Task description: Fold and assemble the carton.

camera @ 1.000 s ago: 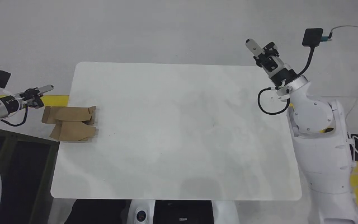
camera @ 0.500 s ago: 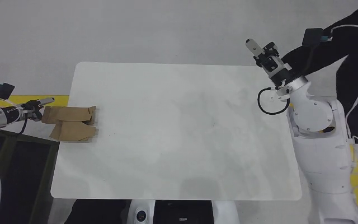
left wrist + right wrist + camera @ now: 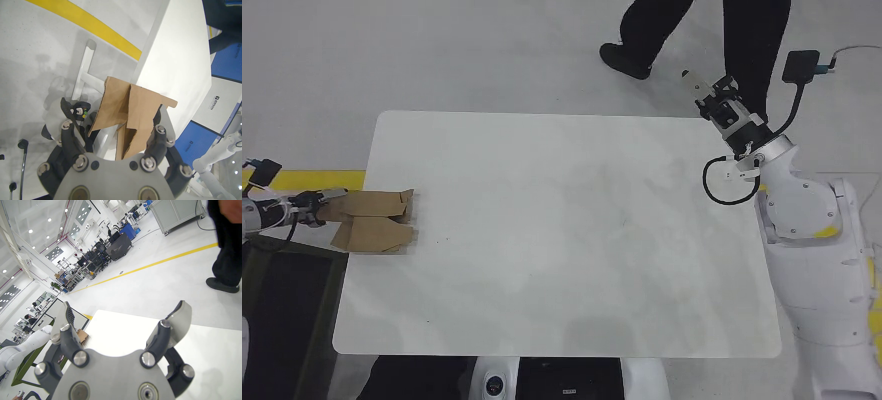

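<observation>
The flat brown cardboard carton (image 3: 372,225) overhangs the white table's (image 3: 562,250) left edge, between the left gripper's (image 3: 113,115) spread fingers; close squarely on it (thin board creases). The right gripper (image 3: 122,311), far off, gapes empty.

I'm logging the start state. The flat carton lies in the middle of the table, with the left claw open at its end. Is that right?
Not quite. The top view shows the flat carton at the left edge of the table, overhanging it, not in the middle. The left claw is open at its end, as stated.
</observation>
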